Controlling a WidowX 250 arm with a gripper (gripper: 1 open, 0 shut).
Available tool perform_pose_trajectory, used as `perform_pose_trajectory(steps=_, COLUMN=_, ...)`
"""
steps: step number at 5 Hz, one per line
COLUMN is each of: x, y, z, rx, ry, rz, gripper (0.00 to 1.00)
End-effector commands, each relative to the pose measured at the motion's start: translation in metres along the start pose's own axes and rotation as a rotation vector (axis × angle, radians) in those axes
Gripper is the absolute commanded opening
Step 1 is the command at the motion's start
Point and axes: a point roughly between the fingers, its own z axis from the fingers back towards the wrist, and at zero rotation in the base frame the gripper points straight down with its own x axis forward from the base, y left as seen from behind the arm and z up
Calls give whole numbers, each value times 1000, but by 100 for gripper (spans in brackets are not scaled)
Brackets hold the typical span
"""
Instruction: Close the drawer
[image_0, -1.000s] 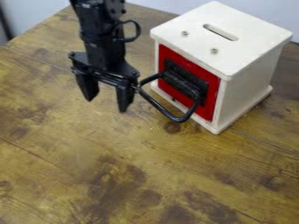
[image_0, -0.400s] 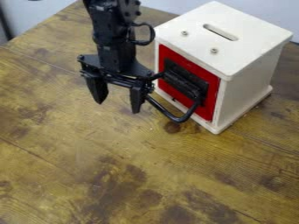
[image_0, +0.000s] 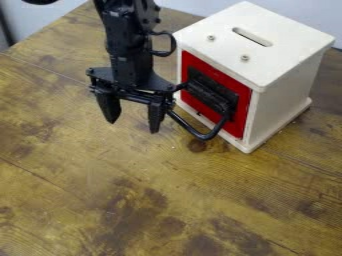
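The drawer (image_0: 214, 98) was the target, and the end effector (image_0: 131, 111) hung just to its left, fingers spread wide and pointing down at the bench (image_0: 94, 190), holding nothing. Over the last second the end effector had shifted right and slightly toward the cube, from a spot further left of the loop handle (image_0: 187, 118) to one where its right finger stood just beside, perhaps touching, the handle's near end; in the final fraction of that second it barely moved. That suggested the approach was about finished and there was no push left to make, since the drawer looked shut throughout. The drawer sat in the left face of the cream-white cube (image_0: 261, 55), its red front panel sitting flush with a black handle plate mounted on it, the handle jutting out toward the end effector and down toward the bench. It appeared closed.
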Motion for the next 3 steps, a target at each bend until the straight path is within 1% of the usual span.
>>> perform_pose_trajectory(steps=1, x=14, y=7, z=28, rx=-10, ry=-77, rz=14, gripper=100)
perform_pose_trajectory(steps=2, x=7, y=8, z=31, rx=-22, ry=-86, rz=-40, gripper=100)
perform_pose_trajectory(steps=3, x=1, y=8, z=30, rx=-30, ry=-107, rz=-112, gripper=100)
